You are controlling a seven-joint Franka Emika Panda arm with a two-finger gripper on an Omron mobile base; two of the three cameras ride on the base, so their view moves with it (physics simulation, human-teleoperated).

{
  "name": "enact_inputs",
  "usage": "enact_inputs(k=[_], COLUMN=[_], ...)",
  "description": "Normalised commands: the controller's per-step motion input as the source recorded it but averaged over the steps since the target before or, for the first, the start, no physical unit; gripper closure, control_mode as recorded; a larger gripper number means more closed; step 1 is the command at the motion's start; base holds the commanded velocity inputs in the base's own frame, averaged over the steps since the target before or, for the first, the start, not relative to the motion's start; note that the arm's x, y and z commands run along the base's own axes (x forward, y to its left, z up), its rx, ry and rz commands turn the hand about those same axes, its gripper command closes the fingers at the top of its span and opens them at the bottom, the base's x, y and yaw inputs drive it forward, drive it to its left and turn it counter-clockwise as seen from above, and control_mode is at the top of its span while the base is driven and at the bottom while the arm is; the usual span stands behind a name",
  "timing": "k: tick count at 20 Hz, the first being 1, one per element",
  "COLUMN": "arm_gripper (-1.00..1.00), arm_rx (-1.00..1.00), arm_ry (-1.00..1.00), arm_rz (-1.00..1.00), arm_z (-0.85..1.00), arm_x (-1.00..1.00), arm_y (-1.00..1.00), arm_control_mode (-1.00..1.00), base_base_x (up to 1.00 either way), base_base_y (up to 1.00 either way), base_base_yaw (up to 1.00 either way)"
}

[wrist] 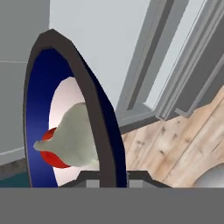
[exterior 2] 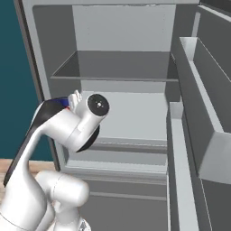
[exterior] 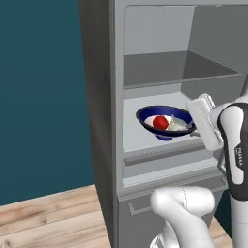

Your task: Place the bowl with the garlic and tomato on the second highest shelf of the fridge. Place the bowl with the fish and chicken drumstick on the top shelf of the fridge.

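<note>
Left base view, fridge: tall grey cabinet standing open, its inside taking up the 12 to 3 o'clock part of the picture; teal wall at 9 o'clock, wooden floor at 7 o'clock.
Fridge door: swung open at 3 o'clock in the right base view, with grey bins along its inner face.
Top shelf: darker grey board, highest in the compartment, at 12 o'clock above the bowl.
Second highest shelf: paler grey board one step lower; the bowl is over it, whether resting on it or just above it cannot be told.
Bowl with the garlic and tomato: deep, dark blue outside and rim, white inside, sitting at the left part of that shelf, slightly tilted; in the hand view its rim runs edge-on from 6 to 11 o'clock.
End effector: clamped on the bowl's rim at the bowl's 3 o'clock side in the left base view, a dark finger on either side of the rim in the hand view.
Garlic: whitish lumpy bulb inside the bowl, touching the tomato at its 3 o'clock.
Tomato: small glossy red ball near the bowl's middle.
</note>
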Motion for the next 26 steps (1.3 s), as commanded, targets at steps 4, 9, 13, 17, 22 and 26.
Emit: enact_inputs(k=[4, 9, 13, 17, 22, 26], arm_gripper=[1.0, 1.0, 1.0, 1.0, 1.0, 1.0], arm_rx=[-0.03, -0.03, -0.18, -0.14, -0.03, 0.0], arm_ry=[0.06, 0.01, 0.1, 0.08, 0.0, 0.0], arm_rz=[-0.21, -0.19, 0.0, 0.0, -0.03, -0.05], arm_z=[-0.45, -0.28, -0.68, -0.56, -0.41, -0.26], arm_x=[0.73, 1.0, 0.77, 0.67, 0.88, 1.0], arm_y=[-0.57, -0.07, 0.0, -0.02, -0.01, -0.05], arm_control_mode=[-1.0, -1.0, -1.0, -1.0, -1.0, -1.0], base_base_x=[0.0, 0.0, 0.0, 0.0, 0.0, 0.0], base_base_y=[0.0, 0.0, 0.0, 0.0, 0.0, 0.0], base_base_yaw=[0.0, 0.0, 0.0, 0.0, 0.0, 0.0])
